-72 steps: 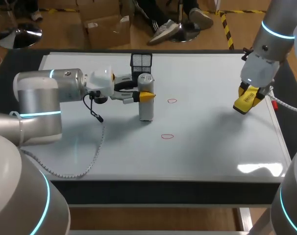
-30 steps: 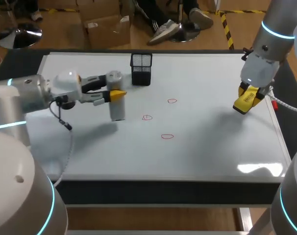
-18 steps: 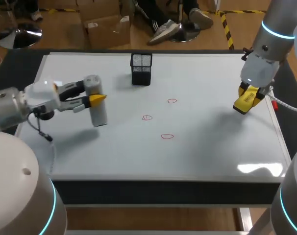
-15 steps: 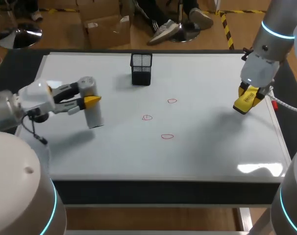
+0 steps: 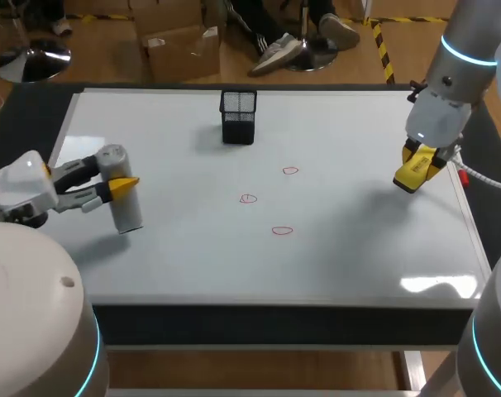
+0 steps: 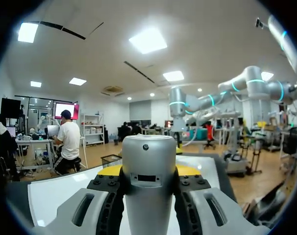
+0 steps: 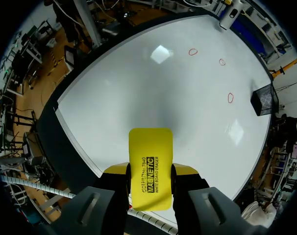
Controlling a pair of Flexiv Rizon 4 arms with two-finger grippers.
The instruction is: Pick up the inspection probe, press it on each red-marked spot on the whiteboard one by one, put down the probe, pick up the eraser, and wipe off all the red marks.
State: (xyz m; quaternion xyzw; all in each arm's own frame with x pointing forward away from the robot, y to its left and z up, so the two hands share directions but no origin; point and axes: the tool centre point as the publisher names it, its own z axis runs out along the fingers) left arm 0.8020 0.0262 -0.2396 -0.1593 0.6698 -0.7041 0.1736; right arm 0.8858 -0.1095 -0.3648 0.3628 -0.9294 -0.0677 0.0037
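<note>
The inspection probe [image 5: 123, 197], a silver cylinder, stands upright over the left part of the whiteboard [image 5: 350, 256], with my left gripper [image 5: 110, 184] shut on its upper half. In the left wrist view the probe [image 6: 148, 186] fills the gap between the yellow-tipped fingers [image 6: 111, 170]. My right gripper [image 5: 416, 165] hangs above the board's right side, shut on the yellow eraser [image 5: 417, 171], which shows as a flat block [image 7: 149, 166] between its fingers. Three small red rings [image 5: 290, 171] [image 5: 248, 198] [image 5: 282, 231] are drawn near the board's middle; the right wrist view shows them too [image 7: 193, 51] [image 7: 222, 61] [image 7: 230, 97].
A black mesh pen holder [image 5: 238, 117] stands at the back of the board, left of centre; it also shows in the right wrist view [image 7: 262, 98]. The whiteboard covers nearly the whole tabletop, with a dark rim around it.
My left arm has carried the probe leftward and nearer the front, away from the red rings. The right arm and the eraser have not moved.
</note>
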